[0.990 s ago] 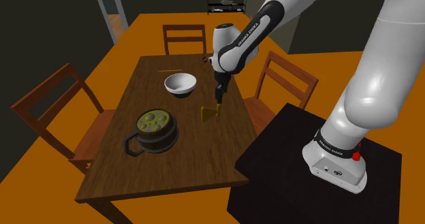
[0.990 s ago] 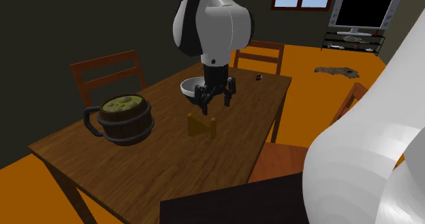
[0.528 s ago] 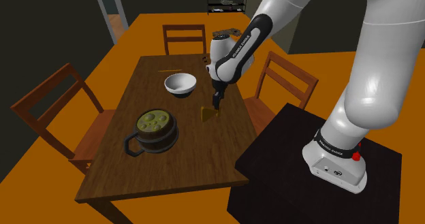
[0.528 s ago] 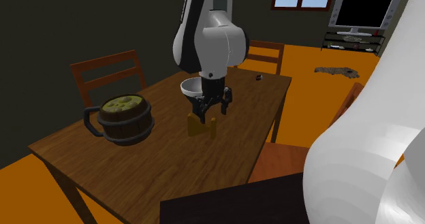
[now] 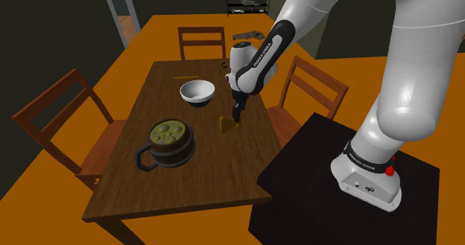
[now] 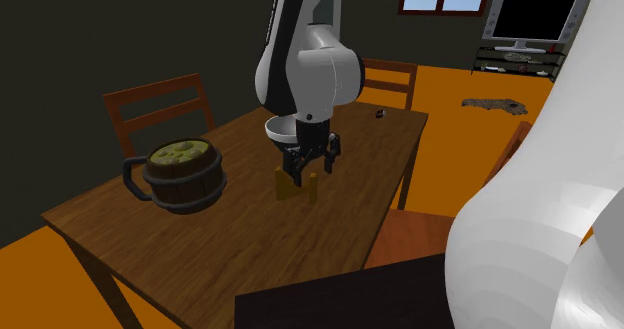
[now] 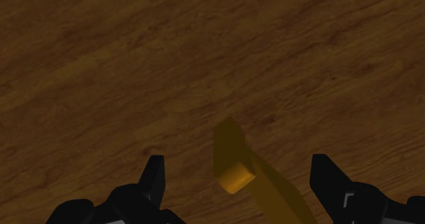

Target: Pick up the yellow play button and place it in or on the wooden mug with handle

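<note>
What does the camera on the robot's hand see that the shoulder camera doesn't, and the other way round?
Wrist view extra: the little stub on the yellow play button, which sits between two open fingers that don't touch it. Shoulder view extra: the barrel-like mug, a white bowl, chairs and the arm's black stand. Both: the button, the gripper and the wooden table.

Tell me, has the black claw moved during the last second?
Yes. In the second exterior view the gripper has sunk below the white bowl, its open fingers now either side of the yellow play button.
</note>
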You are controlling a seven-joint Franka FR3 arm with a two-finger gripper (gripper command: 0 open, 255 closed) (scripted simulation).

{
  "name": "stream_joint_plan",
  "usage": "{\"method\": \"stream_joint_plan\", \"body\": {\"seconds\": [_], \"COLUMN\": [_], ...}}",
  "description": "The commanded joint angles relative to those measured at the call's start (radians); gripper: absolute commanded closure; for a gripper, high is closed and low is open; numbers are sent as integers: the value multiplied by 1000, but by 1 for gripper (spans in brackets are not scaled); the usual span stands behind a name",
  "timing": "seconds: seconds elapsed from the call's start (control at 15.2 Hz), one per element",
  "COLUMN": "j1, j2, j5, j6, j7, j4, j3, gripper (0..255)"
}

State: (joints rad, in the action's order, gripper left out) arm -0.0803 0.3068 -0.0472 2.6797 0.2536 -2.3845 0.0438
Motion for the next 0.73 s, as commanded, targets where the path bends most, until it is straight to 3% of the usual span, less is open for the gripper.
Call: {"method": "stream_joint_plan", "body": {"seconds": [0.0,0.07,0.66], "j1": [0,0,0], "j2": [0,0,0], "j5": [0,0,0], "j6": [0,0,0], "j7": [0,0,0], "j4": [0,0,0], "j3": [0,0,0], "gripper": [0,255,255]}}
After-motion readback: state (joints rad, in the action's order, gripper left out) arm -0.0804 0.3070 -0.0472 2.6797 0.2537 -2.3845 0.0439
